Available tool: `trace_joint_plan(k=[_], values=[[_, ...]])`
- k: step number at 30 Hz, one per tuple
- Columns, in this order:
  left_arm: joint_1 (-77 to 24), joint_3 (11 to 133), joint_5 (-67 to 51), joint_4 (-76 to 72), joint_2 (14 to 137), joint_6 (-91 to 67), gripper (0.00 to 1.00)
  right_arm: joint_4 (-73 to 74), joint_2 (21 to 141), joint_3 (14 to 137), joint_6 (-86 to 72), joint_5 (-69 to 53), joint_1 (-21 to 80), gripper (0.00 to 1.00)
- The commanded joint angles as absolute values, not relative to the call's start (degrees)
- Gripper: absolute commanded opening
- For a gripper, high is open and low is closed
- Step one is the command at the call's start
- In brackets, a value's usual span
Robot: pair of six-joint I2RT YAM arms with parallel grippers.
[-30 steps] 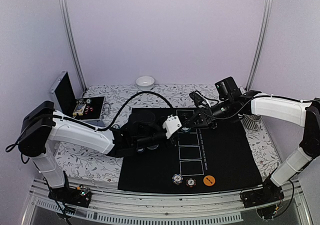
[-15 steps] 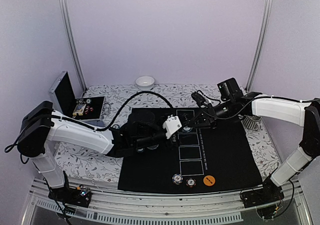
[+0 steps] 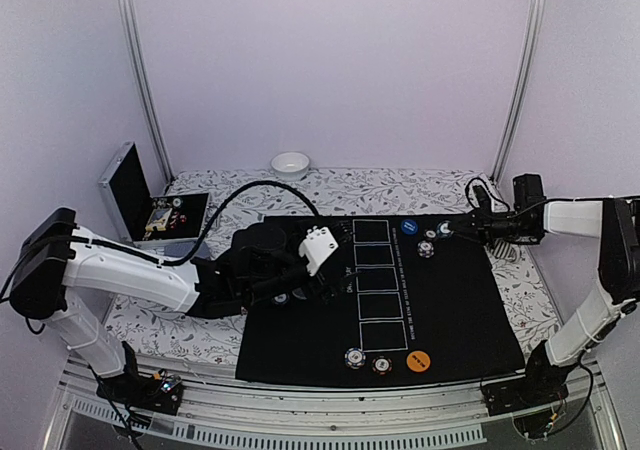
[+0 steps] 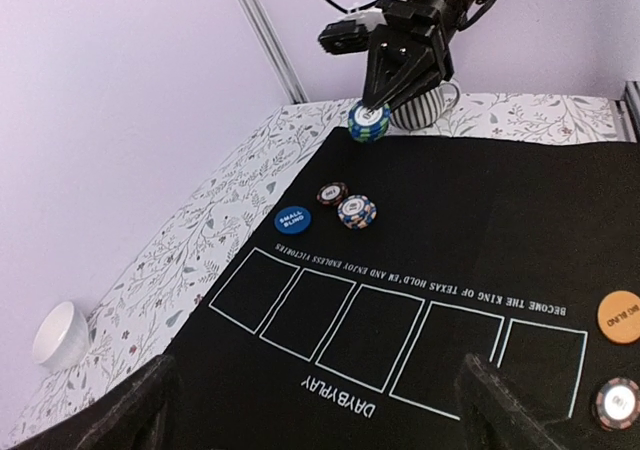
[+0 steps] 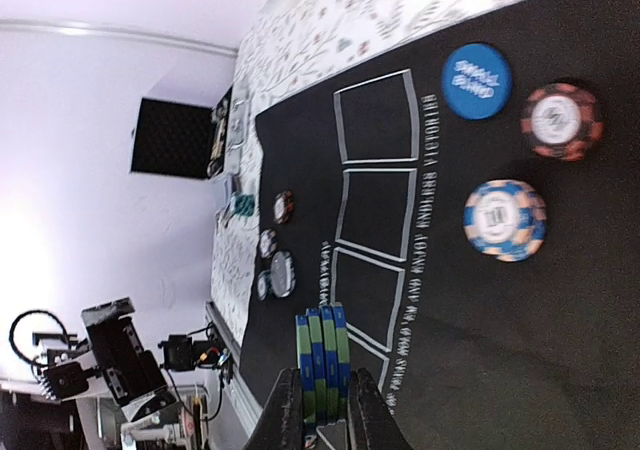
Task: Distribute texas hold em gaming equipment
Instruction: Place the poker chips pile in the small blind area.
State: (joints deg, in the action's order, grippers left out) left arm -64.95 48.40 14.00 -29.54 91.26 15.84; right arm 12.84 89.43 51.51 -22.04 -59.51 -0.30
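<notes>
Chips: a small stack of green-and-blue striped-edge plastic poker chips [image 5: 322, 355] is hanging above the black mat printed with white rectangles [image 5: 560, 320], around two o'clock from its centre.
Right gripper [image 5: 325, 410]: it is pinching the stack across its flat faces.
Handling: probably light, rigid and slick, so the loose discs risk sliding apart unless squeezed face to face.
Left gripper [image 4: 317, 380]: its fingers are standing spread wide, carrying nothing, near nine o'clock.

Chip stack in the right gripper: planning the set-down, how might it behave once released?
Likely stiff, but the chip stack is several loose chips in the right gripper, so may slide apart. Seemingly on edge, they could roll across the mat.
</notes>
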Motion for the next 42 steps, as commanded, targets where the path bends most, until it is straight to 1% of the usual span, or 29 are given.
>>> trace_joint_plan(k=[1, 5, 11, 19, 27, 32, 42], values=[[-63.7, 46.2, 17.3, -24.9, 88.1, 11.5, 0.98, 8.2, 94.5, 49.6, -22.1, -56.7, -5.3, 0.02], [-62.8, 44.5, 17.7, -24.0, 86.7, 10.2, 0.98, 7.4, 97.4, 49.6, -22.4, -52.3, -5.6, 0.02], [-62.4, 43.6, 18.0, -23.6, 86.0, 10.1, 0.98, 7.5, 97.7, 48.3, -22.5, -48.3, -5.3, 0.02], [-62.0, 43.8, 16.2, -23.7, 86.1, 9.8, 0.98, 7.8, 99.3, 47.5, -21.7, -47.6, -3.1, 0.02], [-62.0, 42.5, 16.0, -23.9, 85.2, 9.4, 0.98, 7.2, 101.7, 48.5, -22.5, -48.4, 2.6, 0.02], [-61.9, 42.6, 16.3, -23.6, 85.3, 9.5, 0.98, 7.2, 104.5, 49.5, -22.5, -47.5, 3.1, 0.02], [-61.8, 43.1, 16.9, -22.7, 85.0, 10.5, 0.98, 9.6, 106.2, 50.0, -20.4, -45.1, 3.1, 0.02]])
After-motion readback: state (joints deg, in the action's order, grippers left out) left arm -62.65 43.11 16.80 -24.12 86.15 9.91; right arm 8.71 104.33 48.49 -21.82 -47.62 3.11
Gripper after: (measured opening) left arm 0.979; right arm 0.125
